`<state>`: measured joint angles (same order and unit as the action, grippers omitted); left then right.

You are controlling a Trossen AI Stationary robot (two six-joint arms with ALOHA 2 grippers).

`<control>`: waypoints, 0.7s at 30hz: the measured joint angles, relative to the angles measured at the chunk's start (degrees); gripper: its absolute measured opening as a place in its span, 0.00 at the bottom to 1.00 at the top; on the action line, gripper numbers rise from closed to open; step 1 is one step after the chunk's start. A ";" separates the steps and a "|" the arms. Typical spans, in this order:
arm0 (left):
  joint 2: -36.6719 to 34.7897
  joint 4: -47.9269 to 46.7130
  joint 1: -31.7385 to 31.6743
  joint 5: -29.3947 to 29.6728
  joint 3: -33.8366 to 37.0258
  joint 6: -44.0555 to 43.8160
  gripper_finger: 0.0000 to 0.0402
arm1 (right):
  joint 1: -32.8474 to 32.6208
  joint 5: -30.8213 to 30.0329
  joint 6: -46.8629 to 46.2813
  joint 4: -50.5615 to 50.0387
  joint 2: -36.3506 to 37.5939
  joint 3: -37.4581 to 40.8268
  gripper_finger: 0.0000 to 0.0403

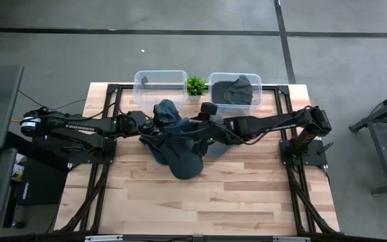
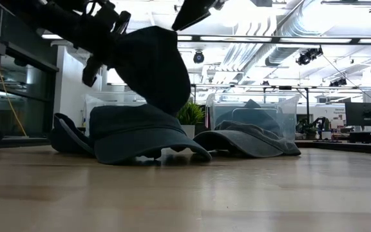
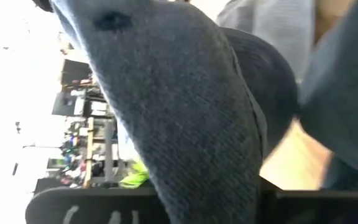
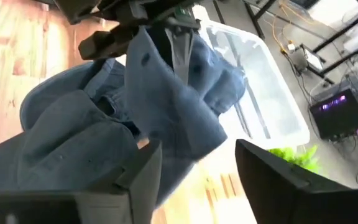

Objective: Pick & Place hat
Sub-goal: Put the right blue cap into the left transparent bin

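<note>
The left tool (image 1: 154, 122) is pinched shut on a dark blue hat (image 2: 153, 67), which hangs above the desk (image 1: 247, 202) with its long axis near vertical. The right tool (image 4: 197, 168) is beside it, fingers spread and holding nothing. More hats (image 2: 134, 135) lie below near the desk's middle, before two clear bins (image 1: 160, 82); the front half offers open room.
</note>
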<state>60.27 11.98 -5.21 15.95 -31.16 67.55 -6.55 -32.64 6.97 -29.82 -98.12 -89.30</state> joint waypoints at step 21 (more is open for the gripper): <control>-0.02 8.49 -0.02 12.37 -8.69 21.21 0.02 | -0.16 -1.81 -5.87 -11.15 6.31 0.20 0.55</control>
<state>60.25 20.48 -5.23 28.32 -39.85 88.76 -6.71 -34.45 1.11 -40.97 -91.81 -89.10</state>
